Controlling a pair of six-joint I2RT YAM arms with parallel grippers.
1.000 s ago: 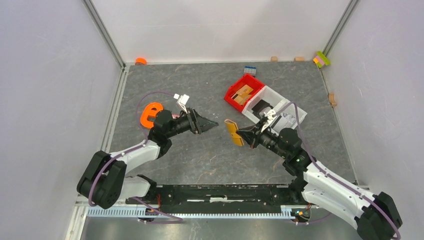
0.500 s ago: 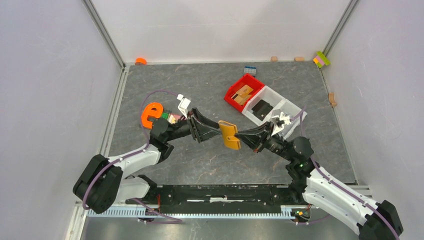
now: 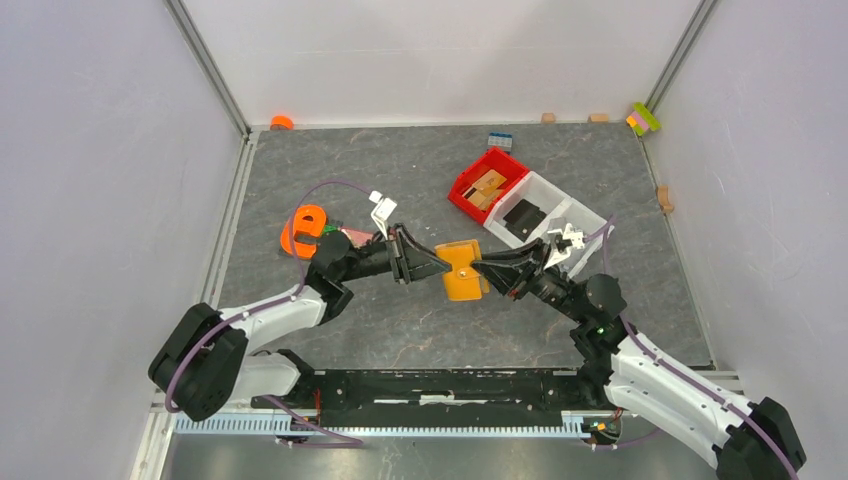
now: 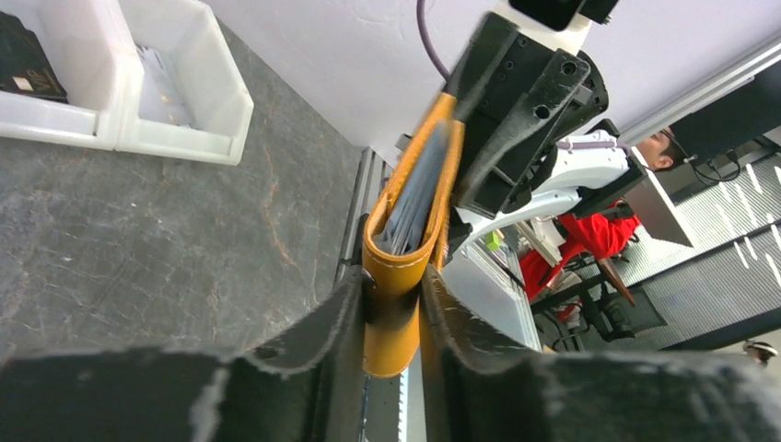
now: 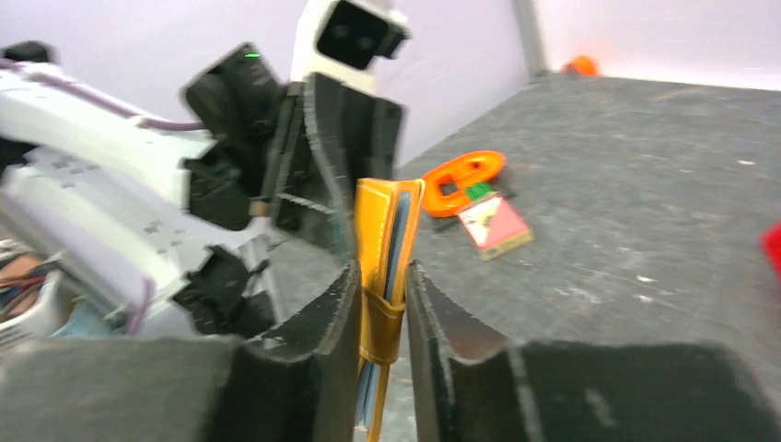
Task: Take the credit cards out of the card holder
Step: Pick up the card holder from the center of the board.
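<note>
The orange-tan card holder [image 3: 462, 272] hangs above the table between both arms. My left gripper [image 3: 438, 266] is shut on its folded spine [image 4: 398, 304]. Pale blue-grey lining and card edges [image 4: 416, 198] show between the leaves. My right gripper [image 3: 483, 271] flanks the opposite strap end [image 5: 380, 318], jaws slightly apart with a thin gap beside the leather. A pinkish-red box lies on the table by the left arm, also in the right wrist view [image 5: 495, 224]. A dark flat card [image 3: 523, 213] lies in the white bin [image 4: 184, 110].
A red bin [image 3: 462, 192] with flat tan items stands beside the white bin [image 3: 585, 228] at the back right. An orange ring-shaped object [image 3: 303, 228] lies left of the red box. Small blocks [image 3: 500, 140] and a coloured piece [image 3: 645, 118] sit along the back wall.
My left gripper reached the card holder and shut on its spine. The right jaws, tight on the holder before, have eased apart. The holder has turned flatter to the top camera.
</note>
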